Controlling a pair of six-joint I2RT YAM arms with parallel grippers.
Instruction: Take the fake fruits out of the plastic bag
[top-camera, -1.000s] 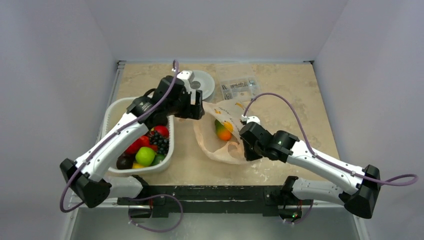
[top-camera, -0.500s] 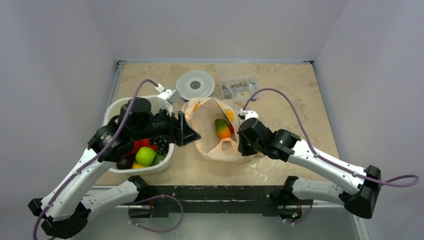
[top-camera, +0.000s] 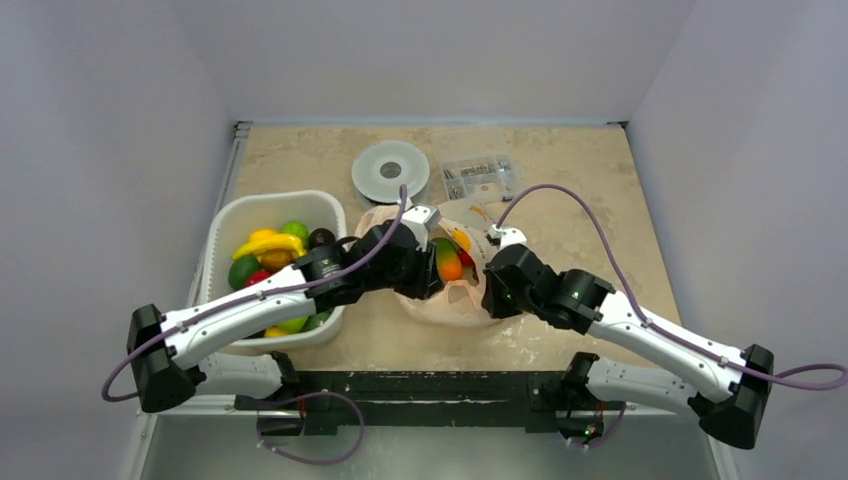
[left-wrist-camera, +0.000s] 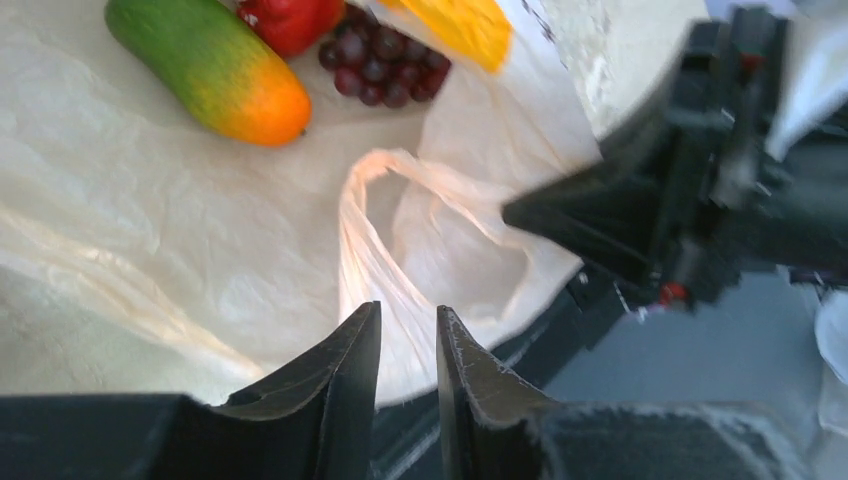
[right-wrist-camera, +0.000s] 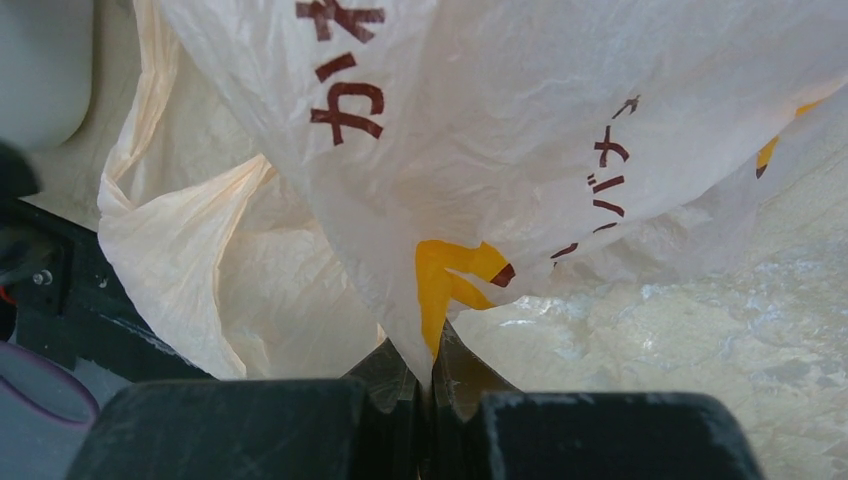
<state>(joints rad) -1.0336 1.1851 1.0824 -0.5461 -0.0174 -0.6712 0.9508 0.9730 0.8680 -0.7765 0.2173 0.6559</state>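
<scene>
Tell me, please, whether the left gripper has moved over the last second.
Yes. The left gripper swung from beside the grey disc toward the near edge, now over the plastic bag.

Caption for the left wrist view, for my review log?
Left gripper, narrowly open, hovers at a handle of the plastic bag; mango, red fruit and grapes lie inside.

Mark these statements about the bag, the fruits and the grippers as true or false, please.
1. The mango lies inside the plastic bag. True.
2. The right gripper is open and clear of the bag. False: it is shut on the bag's film.
3. The white tub holds no fruit. False: several fruits lie in it.
4. Dark grapes lie in the bag beside a red fruit. True.
</scene>
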